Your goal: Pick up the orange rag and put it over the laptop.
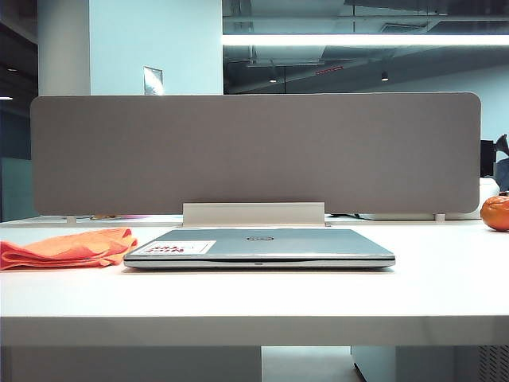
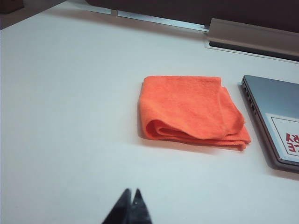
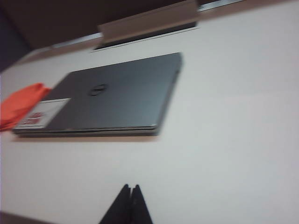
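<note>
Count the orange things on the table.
2: the orange rag, folded beside the laptop's stickered corner, and a glossy orange ball at the table's far right edge, partly cut off.

The laptop (image 1: 258,245) bears a small oval logo (image 1: 256,238) mid-lid, lettering too small to read. Its corner sticker (image 1: 176,247) carries red characters, none legible in any view.
</note>
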You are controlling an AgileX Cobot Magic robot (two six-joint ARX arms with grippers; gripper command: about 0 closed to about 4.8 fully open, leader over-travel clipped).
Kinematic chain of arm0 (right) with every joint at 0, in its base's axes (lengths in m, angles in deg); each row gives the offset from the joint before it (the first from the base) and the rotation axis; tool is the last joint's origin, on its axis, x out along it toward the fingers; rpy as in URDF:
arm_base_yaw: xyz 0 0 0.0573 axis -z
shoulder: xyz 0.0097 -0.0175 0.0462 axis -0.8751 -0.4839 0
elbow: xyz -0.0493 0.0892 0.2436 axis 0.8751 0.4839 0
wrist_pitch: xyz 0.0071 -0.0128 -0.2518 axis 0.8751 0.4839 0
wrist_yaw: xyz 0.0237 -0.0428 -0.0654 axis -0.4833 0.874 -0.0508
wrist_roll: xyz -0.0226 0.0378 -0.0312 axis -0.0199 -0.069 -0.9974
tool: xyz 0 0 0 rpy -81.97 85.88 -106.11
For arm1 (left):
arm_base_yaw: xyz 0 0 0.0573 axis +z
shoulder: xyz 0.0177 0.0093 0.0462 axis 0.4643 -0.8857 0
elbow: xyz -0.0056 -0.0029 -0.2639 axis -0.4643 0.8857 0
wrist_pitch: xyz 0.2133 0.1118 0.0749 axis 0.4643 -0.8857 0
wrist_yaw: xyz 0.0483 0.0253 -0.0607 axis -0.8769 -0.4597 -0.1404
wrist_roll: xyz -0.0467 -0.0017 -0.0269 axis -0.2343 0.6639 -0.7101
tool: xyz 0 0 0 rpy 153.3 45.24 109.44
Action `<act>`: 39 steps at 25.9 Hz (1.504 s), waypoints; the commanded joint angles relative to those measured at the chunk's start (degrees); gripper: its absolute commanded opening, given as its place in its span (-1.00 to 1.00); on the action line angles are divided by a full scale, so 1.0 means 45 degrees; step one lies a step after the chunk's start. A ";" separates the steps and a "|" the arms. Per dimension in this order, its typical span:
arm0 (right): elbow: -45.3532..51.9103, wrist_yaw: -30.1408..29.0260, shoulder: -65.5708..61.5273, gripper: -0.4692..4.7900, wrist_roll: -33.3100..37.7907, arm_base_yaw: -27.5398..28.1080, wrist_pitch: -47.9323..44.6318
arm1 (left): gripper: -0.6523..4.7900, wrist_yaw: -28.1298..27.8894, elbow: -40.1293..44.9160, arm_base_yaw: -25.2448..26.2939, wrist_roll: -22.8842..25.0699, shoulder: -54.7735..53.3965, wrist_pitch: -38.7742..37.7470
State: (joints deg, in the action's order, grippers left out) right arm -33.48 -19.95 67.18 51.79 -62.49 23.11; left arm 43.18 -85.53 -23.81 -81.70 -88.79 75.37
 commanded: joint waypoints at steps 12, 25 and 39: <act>0.0024 -0.3162 0.0029 -0.84 0.1389 -0.0005 -0.0340 | -0.78 0.0092 -0.0010 -0.0005 0.1394 -0.0015 -0.0170; 0.0024 -0.3152 0.0029 -0.84 0.1384 -0.0005 -0.0340 | -0.78 0.3594 -0.0962 -0.0005 0.0335 -0.0019 -0.0087; 0.0024 -0.3109 0.0029 -0.84 0.1384 -0.0005 -0.0345 | -0.78 0.3706 -0.3123 -0.0005 0.0486 -0.2025 -0.0097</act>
State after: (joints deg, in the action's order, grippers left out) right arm -33.48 -33.59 67.18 57.78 -62.51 22.26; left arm 59.49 -98.73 -23.78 -79.74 -96.66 74.19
